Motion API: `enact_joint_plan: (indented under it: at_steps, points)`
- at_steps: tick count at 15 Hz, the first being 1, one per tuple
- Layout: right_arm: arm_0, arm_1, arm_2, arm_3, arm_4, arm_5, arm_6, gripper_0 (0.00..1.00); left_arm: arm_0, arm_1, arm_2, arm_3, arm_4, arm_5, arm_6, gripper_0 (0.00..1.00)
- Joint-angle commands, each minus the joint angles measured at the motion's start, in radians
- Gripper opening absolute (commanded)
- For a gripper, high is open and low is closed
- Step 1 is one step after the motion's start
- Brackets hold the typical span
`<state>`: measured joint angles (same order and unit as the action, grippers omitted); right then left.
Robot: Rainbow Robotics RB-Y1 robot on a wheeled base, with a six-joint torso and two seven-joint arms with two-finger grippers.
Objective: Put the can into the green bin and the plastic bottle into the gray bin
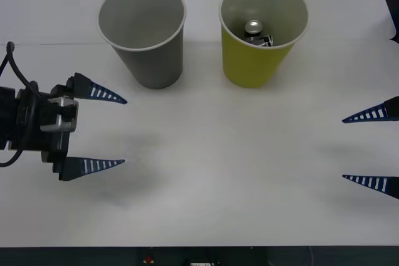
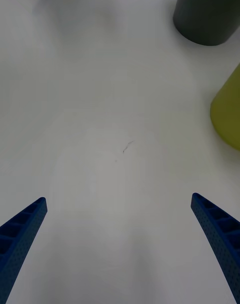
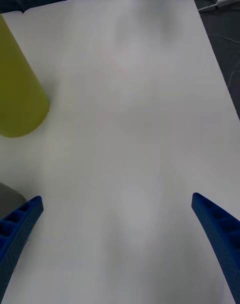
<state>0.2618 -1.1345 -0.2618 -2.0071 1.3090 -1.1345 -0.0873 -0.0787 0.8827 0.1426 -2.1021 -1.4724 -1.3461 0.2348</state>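
The can, silver top up, lies inside the green bin, which stands at the back right of centre on the white table. Left of it stands the gray bin, whose inside shows nothing. The plastic bottle is out of view. My left gripper hovers open over the table's left side, in front of the gray bin, holding nothing. My right gripper is open at the right edge, also with nothing in it. The right wrist view shows the green bin and gray bin; the left wrist view shows the green bin.
The white table spreads flat between the two grippers, and its dark front edge runs along the bottom of the front view. In the left wrist view the table's far edge meets a dark floor with cables.
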Motion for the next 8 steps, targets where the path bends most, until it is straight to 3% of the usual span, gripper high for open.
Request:
enact_joint_plan:
  at_steps: [1, 8]
  points:
    - [0.000, 0.000, 0.000, 0.000, 0.000, 0.000, 0.000, 1.00, 0.051, 0.056, 0.017, 0.001, 0.049, 0.025, -0.003, 1.00]
    - [0.000, 0.000, 0.000, 0.000, 0.000, 0.000, 0.000, 1.00, 0.109, 0.087, 0.029, 0.001, 0.076, 0.056, 0.014, 1.00]
